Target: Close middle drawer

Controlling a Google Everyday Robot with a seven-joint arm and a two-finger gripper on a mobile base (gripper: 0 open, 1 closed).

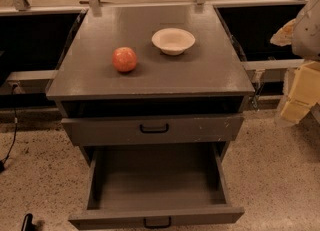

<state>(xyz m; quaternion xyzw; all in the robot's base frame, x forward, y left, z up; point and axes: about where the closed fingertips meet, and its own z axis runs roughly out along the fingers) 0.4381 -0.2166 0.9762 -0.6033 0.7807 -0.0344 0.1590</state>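
Observation:
The grey cabinet [150,65] stands in the middle of the view. Its middle drawer [155,217] is pulled far out towards me. Its deep grey box [155,177] looks empty, and its small black bar handle [157,222] sits at the bottom edge of the view. Above it, the top drawer front [152,129], speckled with white chips at its right end, stands slightly out. The lowest drawer is hidden under the open one. My gripper [302,92] shows as pale yellowish blocks at the right edge, apart from the cabinet and to the right of it.
A red-orange apple [124,59] and a small white bowl [173,41] sit on the cabinet top. A black cable [11,140] runs down the floor at left. A dark object [27,222] is at the bottom left corner. The floor [280,175] is speckled.

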